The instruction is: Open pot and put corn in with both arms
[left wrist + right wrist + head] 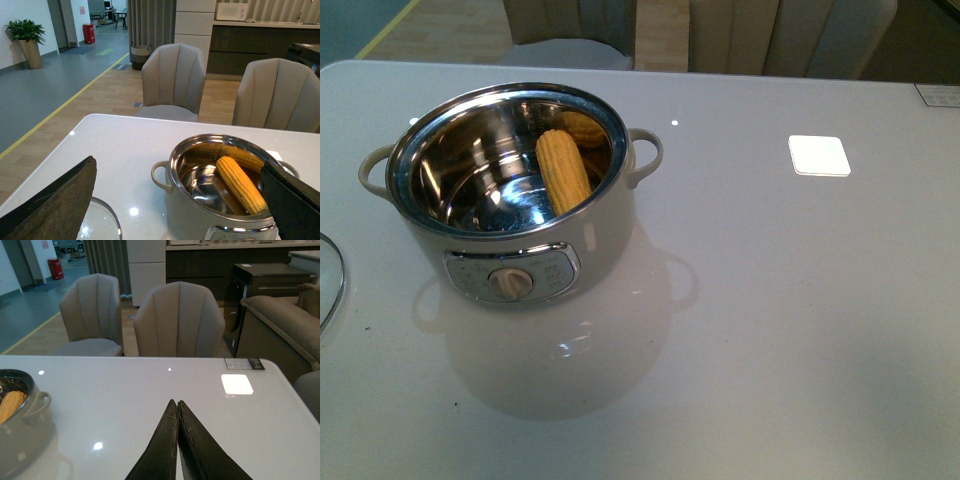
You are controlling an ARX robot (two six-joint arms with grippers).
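Note:
The cream-white pot (pixel 610 225) stands open on the left half of the white table, its dial facing me. The yellow corn (pixel 563 170) leans inside it against the steel wall, tip up. No arm shows in the front view. In the left wrist view my left gripper (pixel 178 162) is open and empty, its fingers (pixel 55 205) spread wide either side of the pot (pixel 192 220) and the corn (pixel 240 182). In the right wrist view my right gripper (pixel 176 401) is shut on nothing above bare table, with the pot (pixel 25 435) and corn (pixel 10 405) far off to one side.
A glass lid (pixel 328 280) lies flat on the table at the pot's left, also in the left wrist view (pixel 102 220). A bright white square (pixel 819 155) shows on the table's right half. Beige chairs (pixel 177 320) stand behind the far edge.

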